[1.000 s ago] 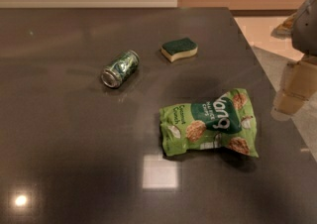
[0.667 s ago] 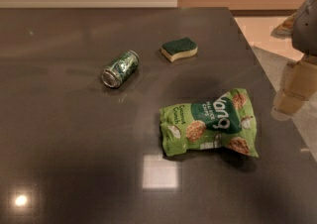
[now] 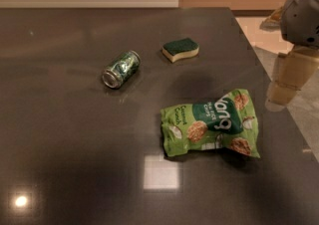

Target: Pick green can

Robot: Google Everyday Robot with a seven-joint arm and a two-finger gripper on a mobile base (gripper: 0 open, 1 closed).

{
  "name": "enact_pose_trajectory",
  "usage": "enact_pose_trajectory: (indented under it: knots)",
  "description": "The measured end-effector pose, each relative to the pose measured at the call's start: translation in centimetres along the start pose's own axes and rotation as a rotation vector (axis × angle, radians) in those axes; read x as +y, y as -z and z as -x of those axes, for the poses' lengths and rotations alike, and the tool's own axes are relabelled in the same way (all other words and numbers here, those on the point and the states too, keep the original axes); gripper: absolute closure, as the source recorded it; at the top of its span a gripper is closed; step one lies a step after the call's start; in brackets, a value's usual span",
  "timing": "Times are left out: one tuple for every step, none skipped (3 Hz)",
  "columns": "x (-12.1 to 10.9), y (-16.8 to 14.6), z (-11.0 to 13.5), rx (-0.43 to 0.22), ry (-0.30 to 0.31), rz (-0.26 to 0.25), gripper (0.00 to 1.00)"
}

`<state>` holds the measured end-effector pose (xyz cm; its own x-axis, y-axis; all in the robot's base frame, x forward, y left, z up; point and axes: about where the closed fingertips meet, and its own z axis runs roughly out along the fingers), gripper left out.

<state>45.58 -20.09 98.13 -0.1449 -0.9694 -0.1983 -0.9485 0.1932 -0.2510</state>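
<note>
The green can (image 3: 121, 68) lies on its side on the dark table (image 3: 60, 134), left of centre, with a shiny silver end facing the front left. My gripper (image 3: 289, 82) hangs at the right edge of the view, beyond the table's right edge and far to the right of the can. It holds nothing that I can see.
A light-green snack bag (image 3: 212, 123) lies flat at the centre right of the table. A green-topped yellow sponge (image 3: 180, 49) sits behind it, right of the can. The table's right edge (image 3: 271, 94) runs diagonally, with pale floor beyond.
</note>
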Motion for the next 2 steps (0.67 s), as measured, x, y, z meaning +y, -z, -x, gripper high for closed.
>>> enact_pose_trajectory:
  knots:
    - [-1.5,-1.3,3.0,-0.026,0.088,0.013,0.0]
    - [-3.4,-3.7,8.0,-0.072,0.229,0.049,0.0]
